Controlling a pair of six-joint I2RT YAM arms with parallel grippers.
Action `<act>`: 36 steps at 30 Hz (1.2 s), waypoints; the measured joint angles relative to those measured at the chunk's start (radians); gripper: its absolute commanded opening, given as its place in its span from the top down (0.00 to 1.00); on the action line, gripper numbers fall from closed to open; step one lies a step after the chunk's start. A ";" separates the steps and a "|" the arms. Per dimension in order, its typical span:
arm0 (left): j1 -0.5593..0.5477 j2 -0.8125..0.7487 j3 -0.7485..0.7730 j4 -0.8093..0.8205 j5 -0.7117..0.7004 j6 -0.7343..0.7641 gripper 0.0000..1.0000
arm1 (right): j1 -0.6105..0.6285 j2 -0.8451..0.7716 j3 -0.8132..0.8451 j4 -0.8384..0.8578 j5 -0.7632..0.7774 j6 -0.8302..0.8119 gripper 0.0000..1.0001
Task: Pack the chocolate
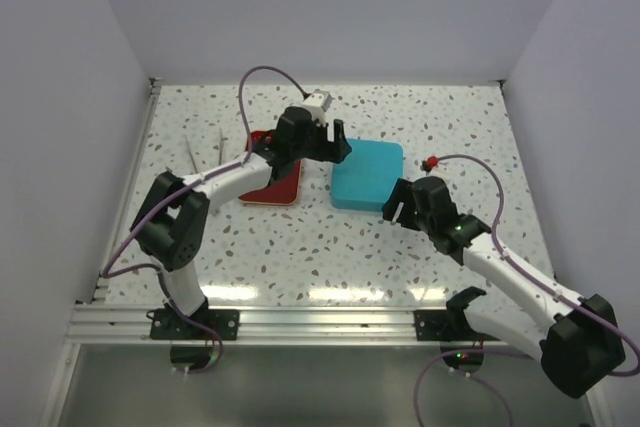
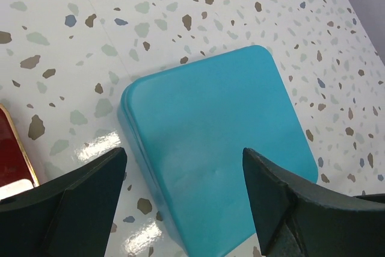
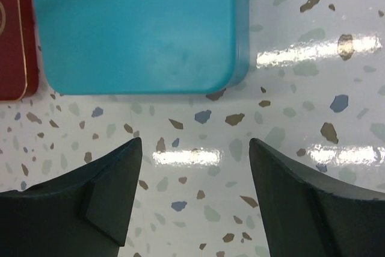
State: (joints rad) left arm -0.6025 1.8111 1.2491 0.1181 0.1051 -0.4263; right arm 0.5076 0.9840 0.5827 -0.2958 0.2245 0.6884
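A teal square metal tin (image 1: 366,173) with rounded corners sits near the middle of the speckled terrazzo tabletop (image 1: 300,247). Its smooth lid is on and flat. At its 9 o'clock, just beside it, lies a red rectangular tray with a thin gold edge (image 1: 282,188). The left arm crosses over much of the tray and hides it.

The left hand (image 2: 183,153) hangs over the tin's 10 o'clock corner. Its two dark fingers (image 2: 90,188) are spread wide and grasp nothing. In the left wrist view the teal lid fills the gap between them, and a sliver of the red tray shows at 8 o'clock.

The right hand (image 3: 195,144) is at the tin's 5 o'clock corner, over bare tabletop. It is also released, with its fingers (image 3: 105,200) well apart and nothing between them. In the right wrist view the tin's near edge lies at 12 o'clock, clear of both fingertips.

The chocolate pieces show in none of the three views. Whether they lie inside the shut tin cannot be told.
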 measured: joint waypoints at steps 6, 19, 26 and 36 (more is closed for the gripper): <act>0.000 -0.069 -0.051 0.000 -0.014 0.001 0.16 | 0.034 -0.006 -0.038 -0.011 0.003 0.029 0.25; 0.000 -0.100 -0.135 0.003 -0.031 0.000 0.16 | 0.043 0.025 -0.150 0.123 0.049 0.101 0.24; 0.000 -0.157 -0.205 0.067 -0.019 -0.001 0.16 | 0.044 0.024 -0.213 0.213 0.097 0.168 0.23; 0.000 -0.236 -0.425 0.224 0.066 -0.018 0.16 | 0.044 0.015 -0.285 0.302 0.158 0.259 0.22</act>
State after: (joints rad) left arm -0.6022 1.5749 0.8246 0.3420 0.1707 -0.4446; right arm 0.5518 0.9989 0.2977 0.0063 0.3820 0.9470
